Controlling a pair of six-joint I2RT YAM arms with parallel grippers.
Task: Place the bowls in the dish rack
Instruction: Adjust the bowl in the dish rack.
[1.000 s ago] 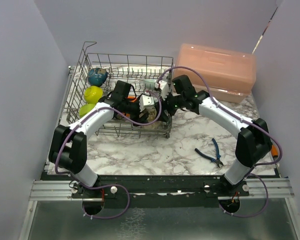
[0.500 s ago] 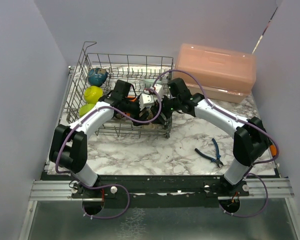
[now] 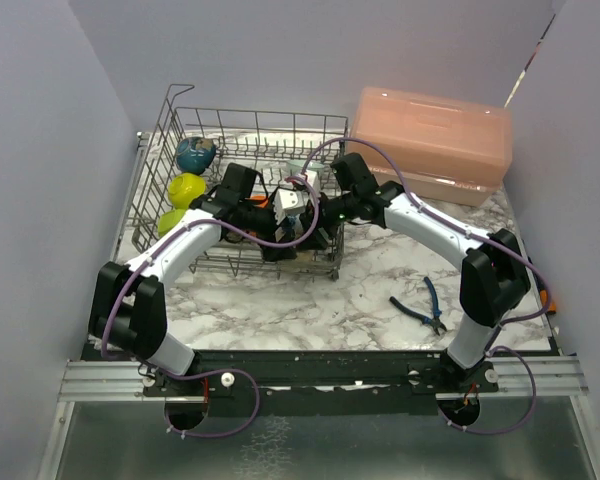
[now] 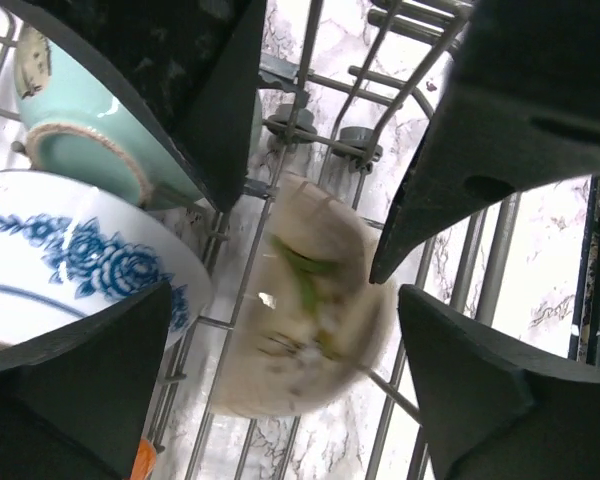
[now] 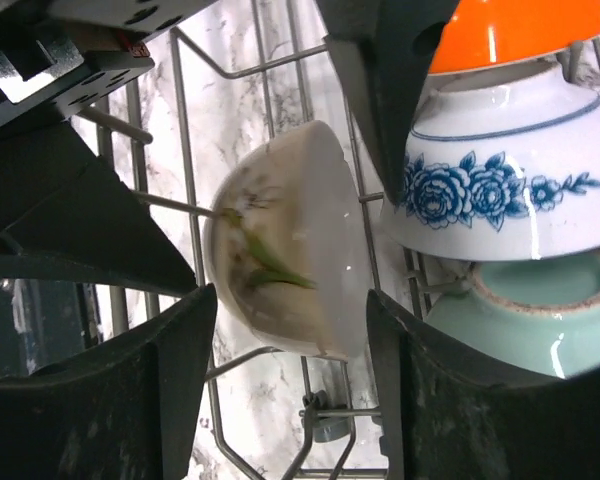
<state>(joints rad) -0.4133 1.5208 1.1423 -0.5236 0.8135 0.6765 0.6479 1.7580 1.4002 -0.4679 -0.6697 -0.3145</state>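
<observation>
The grey wire dish rack (image 3: 242,111) stands at the back left. A dark blue bowl (image 3: 195,153) and two lime-yellow bowls (image 3: 186,187) sit along its left side. Both grippers reach into its front right corner. A beige bowl (image 4: 305,310) with a green leaf pattern lies tilted on the wires there, blurred in the left wrist view. My left gripper (image 4: 285,295) is open, with a gap to the bowl on each side. My right gripper (image 5: 292,295) is open and straddles the beige bowl (image 5: 285,255) closely. Orange (image 5: 510,30), blue-patterned white (image 5: 510,180) and pale teal (image 5: 530,320) bowls stand in a row beside it.
A pink lidded plastic box (image 3: 435,140) stands at the back right, close to the rack's corner. Blue-handled pliers (image 3: 425,305) lie on the marble table (image 3: 310,300) at the front right. Plain walls close in on the left, back and right.
My right gripper has pushed a little further left into the rack corner. The left jaws have opened wider and the right jaws have narrowed around the beige bowl.
</observation>
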